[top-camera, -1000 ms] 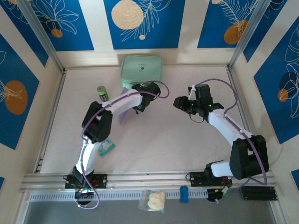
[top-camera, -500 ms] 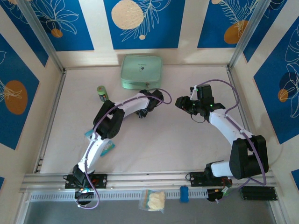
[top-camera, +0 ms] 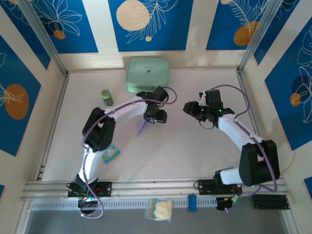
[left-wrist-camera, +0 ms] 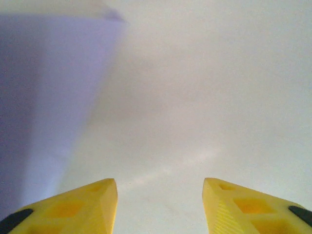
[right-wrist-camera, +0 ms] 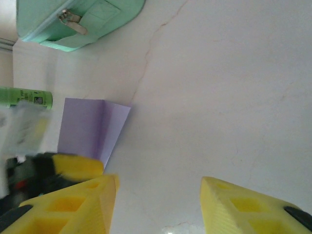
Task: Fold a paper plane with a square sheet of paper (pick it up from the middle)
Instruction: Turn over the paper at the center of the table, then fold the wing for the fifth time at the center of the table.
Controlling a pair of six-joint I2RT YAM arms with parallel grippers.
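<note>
We see the left end effector (top-camera: 157,117) near the middle of the counter (top-camera: 195,156). Its yellow fingers (left-wrist-camera: 87,204) are spread with only bare counter between them, so it is released and grasps nothing. The lavender paper (top-camera: 142,127) stands folded on the counter at about 7 o'clock from it, just beside it and partly hidden under the wrist. From the right wrist we make out one crease running down the sheet and a pointed lower corner. Whether a finger touches the paper we cannot tell.

The left arm rises from its base at 7 o'clock of the counter and bends at the elbow. Its forearm reaches toward 2 o'clock, and the wrist folds back so the end effector points toward 6 o'clock.

The right end effector (top-camera: 190,108) sits at 3 o'clock from the left one, apart from it and facing 9 o'clock. Its fingers (right-wrist-camera: 243,204) are also spread and released, with nothing between them. Its arm comes from the base at 5 o'clock, and the forearm runs toward 11 o'clock.

We count two arms, one sheet of paper and one mint-green pouch (top-camera: 147,74) at 12 o'clock. There is one small green bottle (top-camera: 107,97) at 10 o'clock and one blue-and-white snack packet (top-camera: 111,153) at 8 o'clock. On the front rail lie one clear bag (top-camera: 161,209) and one small blue object (top-camera: 192,202).
</note>
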